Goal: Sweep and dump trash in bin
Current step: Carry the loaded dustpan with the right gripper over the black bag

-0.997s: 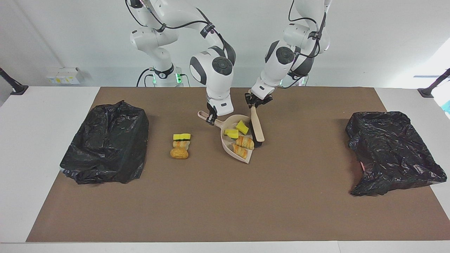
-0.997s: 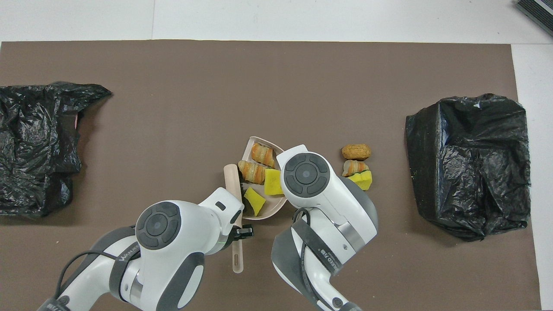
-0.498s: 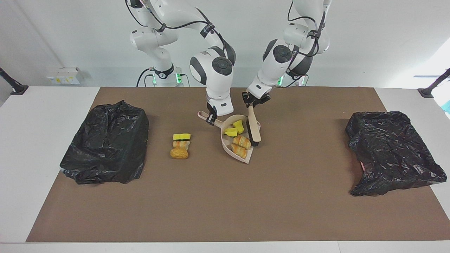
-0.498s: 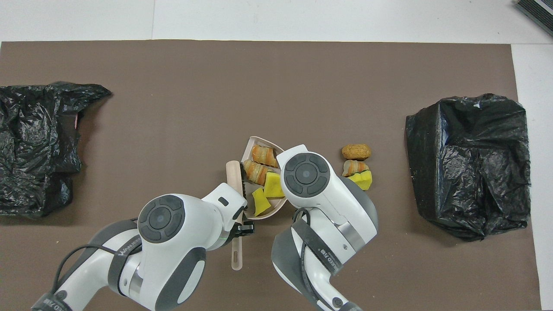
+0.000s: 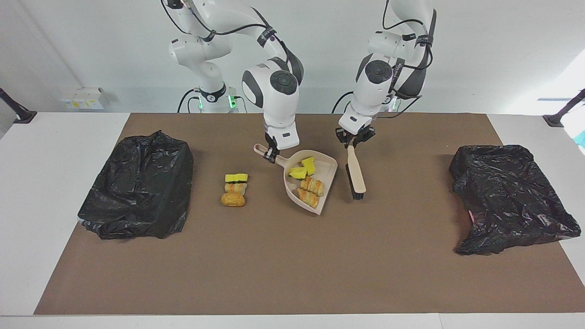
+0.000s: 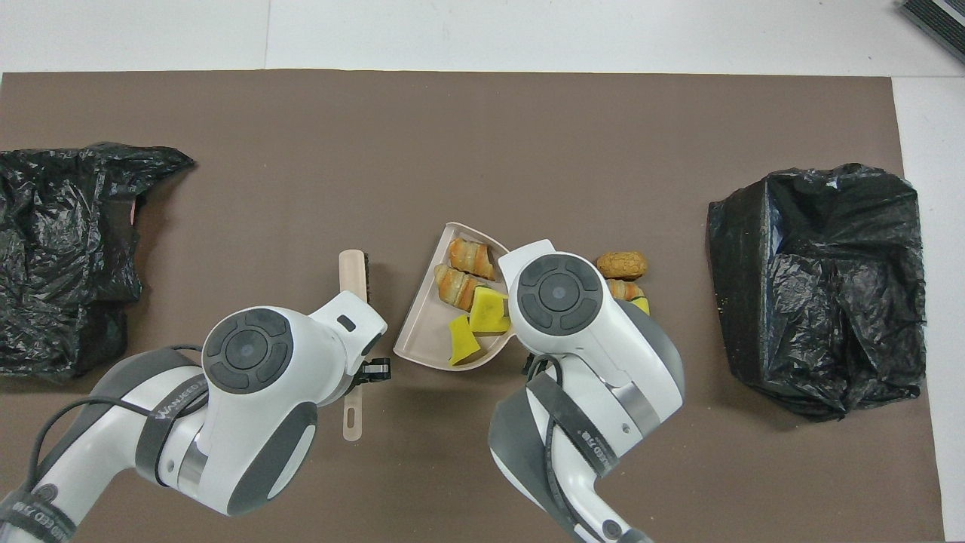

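Brown table mat, a black bin bag at each end. Right gripper clamps the dustpan handle (sponge chunks, bread lumps inside); left gripper clamps the hand brush. Three trash pieces lie between dustpan and bag.

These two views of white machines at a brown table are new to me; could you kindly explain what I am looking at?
They are two robot arms, each ending in a two-finger gripper. One camera faces them across the table; the other looks down from above their end.

The right gripper is shut on the handle of a beige plastic dustpan that holds four pieces of trash: yellow sponge chunks and striped bread-like lumps.

The left gripper is shut on a beige hand brush, beside the pan and apart from it.

Three more pieces lie on the brown mat. A bin under a crumpled black bag stands at each end.
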You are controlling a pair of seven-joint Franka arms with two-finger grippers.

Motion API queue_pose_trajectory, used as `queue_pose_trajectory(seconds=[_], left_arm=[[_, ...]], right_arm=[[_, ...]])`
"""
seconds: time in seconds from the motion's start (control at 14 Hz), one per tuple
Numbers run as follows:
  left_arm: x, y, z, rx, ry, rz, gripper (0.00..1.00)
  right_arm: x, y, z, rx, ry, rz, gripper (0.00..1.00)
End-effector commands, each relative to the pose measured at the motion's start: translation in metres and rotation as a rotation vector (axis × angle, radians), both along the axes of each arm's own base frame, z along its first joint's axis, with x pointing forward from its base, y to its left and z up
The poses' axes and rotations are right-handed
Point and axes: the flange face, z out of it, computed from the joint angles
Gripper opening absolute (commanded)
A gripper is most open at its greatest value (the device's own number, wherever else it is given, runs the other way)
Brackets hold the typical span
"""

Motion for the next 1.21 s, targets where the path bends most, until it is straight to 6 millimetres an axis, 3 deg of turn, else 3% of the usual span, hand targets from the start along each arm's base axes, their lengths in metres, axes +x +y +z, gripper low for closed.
queue_pose_trajectory(seconds=[0.0, 0.28, 0.57, 0.85, 0.93, 1.14], left_arm=[[-0.003, 0.005, 0.002, 0.022, 0.004, -0.016, 0.0], [-0.031, -0.006, 0.0, 0.029, 0.01, -0.035, 0.0], [-0.088, -0.064, -0.002, 0.05, 0.008, 0.023, 0.0], [-0.143, -0.111, -0.027, 0.028, -0.018, -0.042, 0.0], [-0.149, -0.114, -0.036, 0.02, -0.02, -0.043, 0.0], [-0.154, -0.116, -0.037, 0.012, -0.015, 0.011, 0.0]], right_arm=[[-0.007, -0.033, 0.054, -0.029, -0.035, -0.012, 0.0], [-0.013, -0.09, 0.113, -0.045, -0.043, 0.002, 0.0], [-0.021, -0.162, 0.164, -0.057, -0.067, -0.038, 0.0], [-0.011, -0.254, 0.177, -0.058, -0.047, -0.03, 0.0], [-0.007, -0.28, 0.176, -0.051, -0.048, -0.029, 0.0], [0.007, -0.362, 0.17, -0.054, -0.101, 0.021, 0.0]])
